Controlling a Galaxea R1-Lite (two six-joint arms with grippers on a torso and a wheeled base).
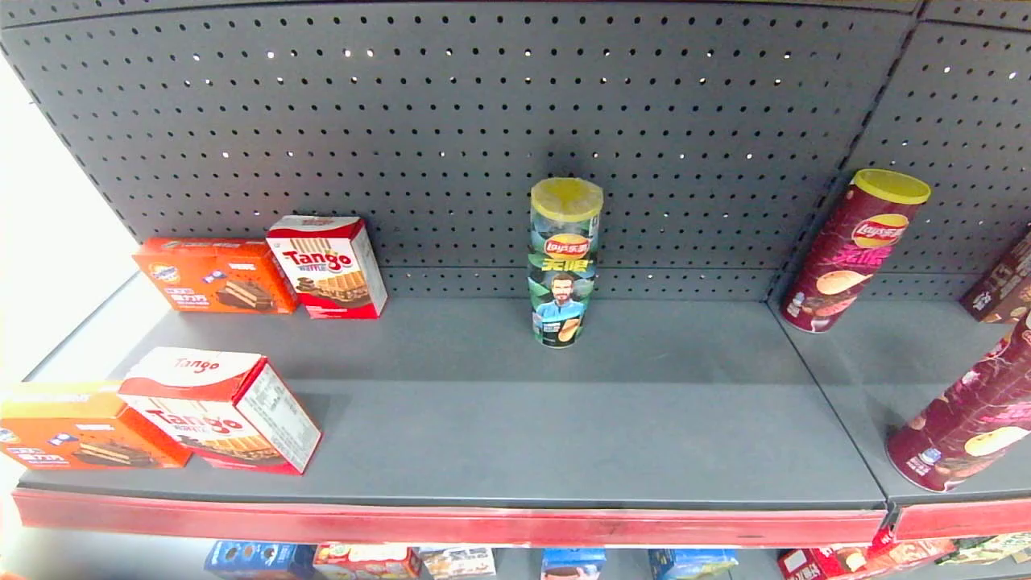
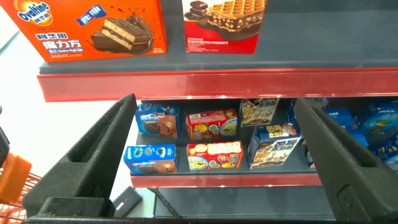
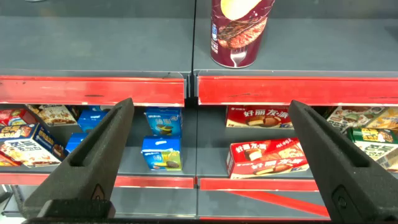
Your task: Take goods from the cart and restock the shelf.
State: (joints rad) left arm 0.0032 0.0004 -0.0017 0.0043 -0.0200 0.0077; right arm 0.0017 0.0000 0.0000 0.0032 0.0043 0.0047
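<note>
While the shelf (image 1: 499, 419) carries a green can (image 1: 565, 262) standing upright at mid-span close to the back panel, the deck between the boxes and the right bay is judged the likely restocking slot. An orange box (image 1: 213, 274) and a wafer box (image 1: 329, 266) sit side by side at the rear left, with a second such pair at the front edge. The maroon cans (image 1: 854, 250) stand in the adjoining bay to the right, long axes vertical.

Both arms sit in front of this deck and below it, so the slot lies up and forward from each.

- The left end effector (image 2: 214, 102) has its fingers spread wide with nothing between them. It faces the front rail (image 2: 217, 84) beneath the front pair of boxes.
- The right end effector (image 3: 211, 104) is likewise spread and unloaded. It faces the joint between the two bays, under a front can (image 3: 239, 31).

The left arm is therefore nearer the box section and the right arm nearer the cans, with the green can between them.

No item is in hand, so a pick from the cart is judged to come first. An orange frame piece (image 2: 13, 177) on the left arm's side may be that cart — this cannot be confirmed. If it is, the goods lie away from the shelf and closer to the left arm.
</note>
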